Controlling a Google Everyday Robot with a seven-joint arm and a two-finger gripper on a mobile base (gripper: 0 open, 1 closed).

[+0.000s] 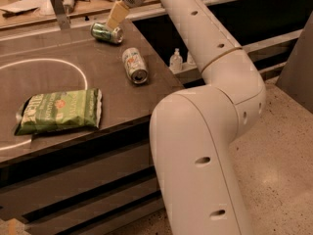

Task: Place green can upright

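Note:
The green can [103,32] lies on its side at the back of the dark table [73,77], silver top rim pointing right. My gripper [116,16] hangs just above the can's right end, close to it or touching it, reaching in from the upper right on the long white arm [205,38]. It does not hold the can.
A paler silver-white can [134,65] lies on its side in front of the green can, near the table's right edge. A flat green chip bag [61,110] lies at the front left. A white circle [80,72] is marked on the table. Small bottles [176,60] stand on a lower ledge to the right.

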